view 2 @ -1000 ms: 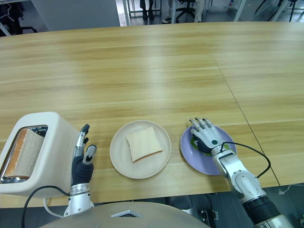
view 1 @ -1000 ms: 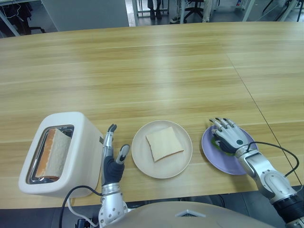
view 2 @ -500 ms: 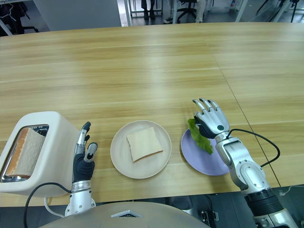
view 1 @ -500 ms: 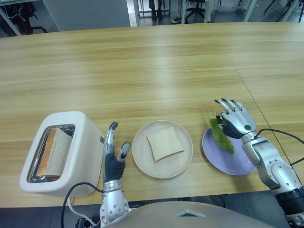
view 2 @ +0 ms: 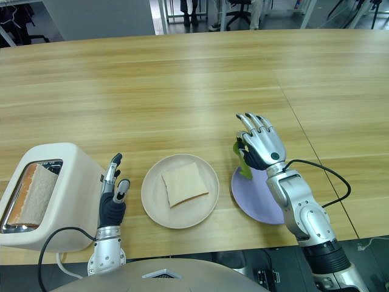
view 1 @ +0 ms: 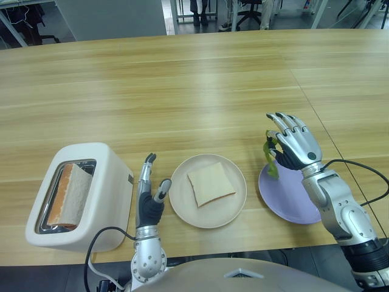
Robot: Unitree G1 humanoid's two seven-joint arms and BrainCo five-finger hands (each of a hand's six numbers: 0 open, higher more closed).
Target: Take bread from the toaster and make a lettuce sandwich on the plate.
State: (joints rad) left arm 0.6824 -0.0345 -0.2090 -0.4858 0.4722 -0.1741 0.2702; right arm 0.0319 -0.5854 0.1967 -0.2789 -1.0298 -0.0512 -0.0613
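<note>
Right robot hand (view 1: 295,146) grips lettuce (view 1: 270,162) above purple plate (view 1: 293,205). Left robot hand (view 1: 149,202) open, upright, between toaster (view 1: 104,182) and cream plate (view 1: 181,204) holding 1 bread slice (view 1: 210,183).

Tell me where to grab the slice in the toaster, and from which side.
Pinch the slice by its upper edge, the only part exposed at the slot, coming straight down with fingers on its two flat faces. The toaster walls enclose the rest. The open left robot hand beside it is nearest.
</note>
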